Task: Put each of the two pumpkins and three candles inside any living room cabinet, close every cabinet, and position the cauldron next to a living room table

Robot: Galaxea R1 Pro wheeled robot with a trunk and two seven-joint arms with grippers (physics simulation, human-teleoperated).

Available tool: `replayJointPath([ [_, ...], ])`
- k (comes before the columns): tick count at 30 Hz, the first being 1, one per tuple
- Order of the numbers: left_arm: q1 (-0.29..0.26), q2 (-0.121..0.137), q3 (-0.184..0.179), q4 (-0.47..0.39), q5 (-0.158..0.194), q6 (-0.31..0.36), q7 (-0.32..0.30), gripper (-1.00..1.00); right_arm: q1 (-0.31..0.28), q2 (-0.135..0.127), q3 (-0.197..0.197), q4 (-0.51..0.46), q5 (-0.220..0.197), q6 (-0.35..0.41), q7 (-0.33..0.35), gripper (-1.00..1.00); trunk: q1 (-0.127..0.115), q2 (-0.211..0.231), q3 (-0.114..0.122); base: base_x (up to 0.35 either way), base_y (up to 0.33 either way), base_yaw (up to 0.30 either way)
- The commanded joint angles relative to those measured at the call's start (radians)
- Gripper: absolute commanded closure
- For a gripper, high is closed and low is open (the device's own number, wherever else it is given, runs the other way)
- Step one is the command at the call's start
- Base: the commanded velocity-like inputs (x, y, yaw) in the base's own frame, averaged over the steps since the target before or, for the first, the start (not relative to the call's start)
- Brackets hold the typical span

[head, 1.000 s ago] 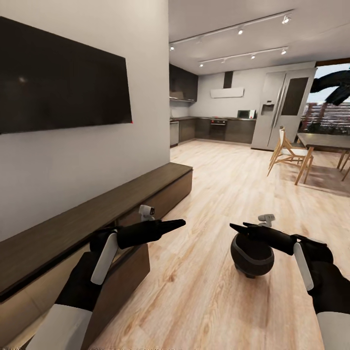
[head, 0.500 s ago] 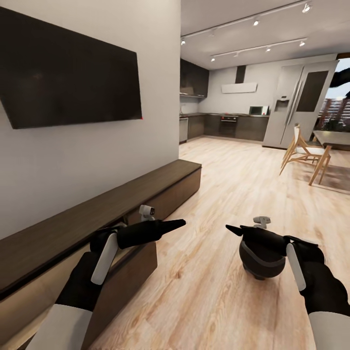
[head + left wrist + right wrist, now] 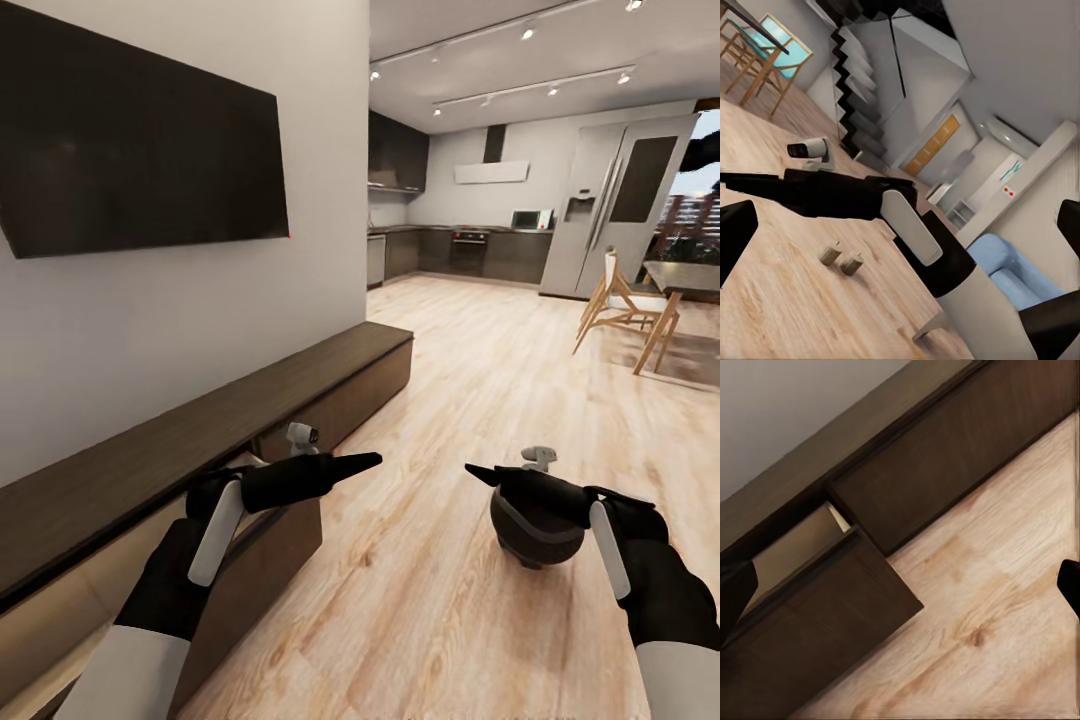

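The black cauldron [image 3: 533, 528] stands on the wooden floor, just behind my right forearm. My right gripper [image 3: 472, 472] hovers open a little to its left and holds nothing. My left gripper [image 3: 372, 459] is open and empty too, above the pulled-out drawer [image 3: 268, 558] of the long dark cabinet [image 3: 230, 415]. In the right wrist view that drawer [image 3: 825, 619] shows its pale inside [image 3: 795, 547], which looks empty where I can see it. Two beige candles [image 3: 830, 255] [image 3: 853, 264] stand close together on the floor beyond my right arm. The pumpkins are out of view.
A large TV [image 3: 140, 160] hangs above the cabinet. A dining table [image 3: 690, 280] with wooden chairs [image 3: 615, 305] stands far right, the kitchen beyond it. A blue sofa [image 3: 1009, 274] and a staircase [image 3: 859, 90] appear in the left wrist view. Wooden floor stretches ahead.
The head camera has turned slightly left, so the whole picture shifted right. Both arms keep the same pose and the cauldron stays on the floor.
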Motion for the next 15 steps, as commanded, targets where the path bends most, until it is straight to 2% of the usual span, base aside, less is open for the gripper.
replayJointPath([
  [1,0.0,0.0,0.0,0.0,0.0,0.0,0.0,-1.0,0.0,0.001,0.0,-0.002,0.0,0.012,0.0,-1.0,0.0,0.0,0.0,0.0,0.0,-0.244],
  [8,0.0,-0.002,-0.001,0.001,0.0,0.0,0.0,-1.0,0.0,-0.001,-0.002,-0.008,0.004,0.13,0.0,-1.0,0.0,0.0,0.004,0.0,0.0,-0.254],
  [15,0.0,0.0,0.0,-0.001,0.0,0.0,0.0,-1.0,0.0,-0.002,-0.004,-0.008,0.008,0.141,0.0,-1.0,0.0,0.0,0.013,0.0,0.0,-0.232],
])
